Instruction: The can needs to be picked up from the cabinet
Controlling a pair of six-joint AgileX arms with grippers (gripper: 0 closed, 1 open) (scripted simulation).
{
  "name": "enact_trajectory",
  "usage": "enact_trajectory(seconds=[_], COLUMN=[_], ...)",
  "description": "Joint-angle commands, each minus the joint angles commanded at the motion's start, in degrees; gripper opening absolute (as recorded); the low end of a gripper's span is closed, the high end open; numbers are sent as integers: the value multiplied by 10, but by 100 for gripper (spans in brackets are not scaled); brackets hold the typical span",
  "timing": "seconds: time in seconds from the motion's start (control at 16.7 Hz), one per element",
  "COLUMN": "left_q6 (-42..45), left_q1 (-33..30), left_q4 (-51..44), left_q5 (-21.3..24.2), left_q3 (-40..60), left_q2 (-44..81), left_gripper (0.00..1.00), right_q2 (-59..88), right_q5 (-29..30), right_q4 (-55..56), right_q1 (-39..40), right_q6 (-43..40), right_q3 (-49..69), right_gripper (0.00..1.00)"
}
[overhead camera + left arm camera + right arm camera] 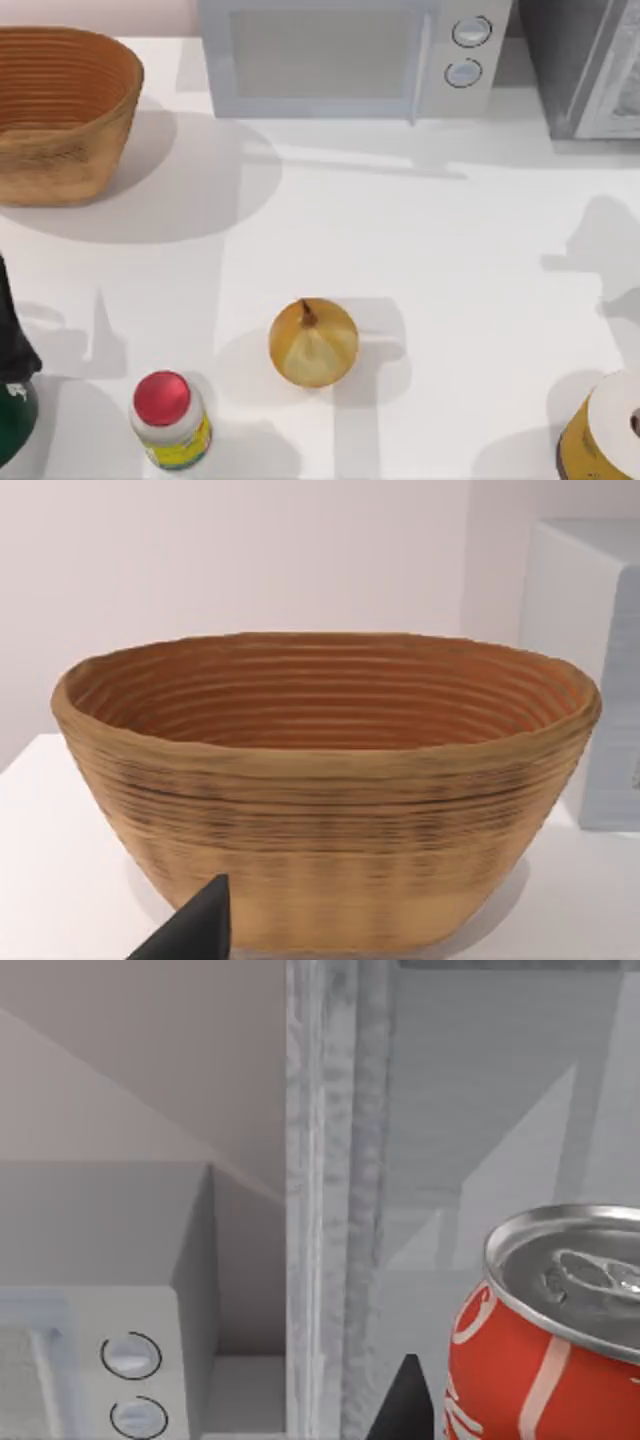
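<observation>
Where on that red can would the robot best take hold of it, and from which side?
Probably around the round side wall of the can, below its silver lid. It is out in front of the cabinet, held in the right gripper, so keeping that hold from the side looks best. The right end effector's dark fingertip is already beside it.
</observation>
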Motion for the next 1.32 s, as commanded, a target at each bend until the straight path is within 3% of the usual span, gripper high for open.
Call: enact_trajectory(seconds=[0.3,0.54,1.08,1.32], left_q6=[0,0,0,0], left_q1=[0,0,0,0], left_q4=[0,0,0,0], left_q5=[0,0,0,0], left_q3=[0,0,0,0], left_q2=[0,0,0,0], left_gripper=[100,100,100,100], right_q2=[-201,-317,-339,-257], right_q5=[-80,-126,-145,-221], right_q4=[81,128,146,214], right_q1=[-70,-109,-122,-163], right_q6=[-2,-3,-3,-7], right_q3=[-293,-423,-454,-417], right_gripper=[0,0,0,0])
